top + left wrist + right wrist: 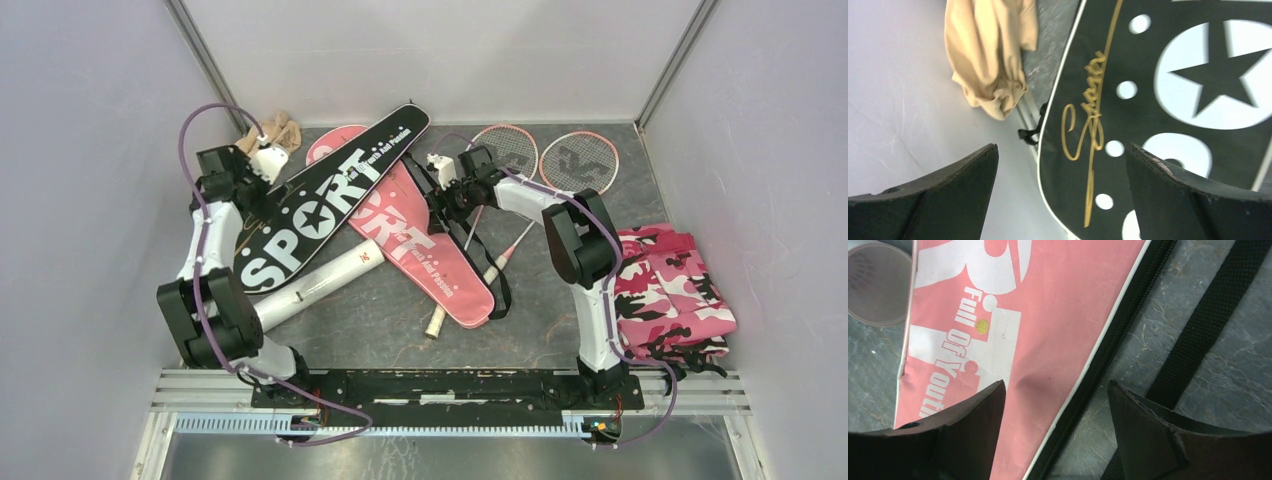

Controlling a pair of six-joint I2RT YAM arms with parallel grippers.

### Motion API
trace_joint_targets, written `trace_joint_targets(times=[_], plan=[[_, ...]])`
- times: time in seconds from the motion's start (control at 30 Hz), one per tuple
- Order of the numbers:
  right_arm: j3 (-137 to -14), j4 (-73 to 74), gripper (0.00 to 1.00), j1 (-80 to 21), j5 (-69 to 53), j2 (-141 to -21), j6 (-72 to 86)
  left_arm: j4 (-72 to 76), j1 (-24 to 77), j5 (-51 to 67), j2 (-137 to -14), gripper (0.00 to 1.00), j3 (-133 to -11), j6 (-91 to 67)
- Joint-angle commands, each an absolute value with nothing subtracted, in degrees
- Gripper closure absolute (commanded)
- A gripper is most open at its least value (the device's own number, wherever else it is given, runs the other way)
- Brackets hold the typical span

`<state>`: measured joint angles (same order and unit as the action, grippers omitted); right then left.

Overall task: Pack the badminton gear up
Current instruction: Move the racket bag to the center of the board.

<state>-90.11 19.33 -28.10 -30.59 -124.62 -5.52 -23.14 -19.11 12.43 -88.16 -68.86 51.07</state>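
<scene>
A black racket bag lettered SPORT lies diagonally over the head of a pink racket bag. A long white tube lies beside the black bag. Two pink-framed rackets lie at the back right, their white handles reaching forward. My left gripper is open and empty over the black bag's left edge; its jaws stand wide apart. My right gripper is open and empty above the pink bag's zipper edge; its jaws straddle that edge. No shuttlecocks show.
A beige cloth lies bunched in the back left corner, close to my left gripper; it also shows in the left wrist view. A pink camouflage cloth lies folded at the right. A black strap runs beside the pink bag. Walls enclose three sides.
</scene>
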Motion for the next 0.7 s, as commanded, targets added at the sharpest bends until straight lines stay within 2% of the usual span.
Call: trace_joint_targets(times=[0.0,0.13,0.23,0.3,0.33,0.57,0.67], plan=[[-88.8,18.5,0.23,-28.1,-36.0,-127.4,-1.9,-17.2,-13.5,14.7,-81.6,0.00,-64.2,47.4],[-88.7,19.0,0.43,-27.4,-36.9,-127.6,-2.0,-16.2,-9.2,16.0,-79.6,0.00,-63.4,43.4],[-88.8,19.1,0.73,-25.9,-37.9,-125.7,-1.8,-14.3,-6.0,18.2,-78.9,0.00,-62.4,40.2],[-88.9,18.9,0.96,-24.9,-38.4,-123.9,-1.5,-12.0,-3.5,18.3,-78.9,0.00,-60.8,38.9],[-89.0,18.7,1.00,-24.4,-38.7,-122.6,-1.1,-10.6,-2.3,17.7,-79.1,0.00,-60.0,38.5],[-90.3,18.3,1.00,-22.2,-41.8,-113.2,2.0,-3.9,4.1,16.7,-82.5,0.00,-57.6,34.4],[-92.6,22.5,1.00,-21.1,-38.8,-109.7,0.5,-2.6,5.1,16.2,-84.9,0.00,-59.0,32.0]])
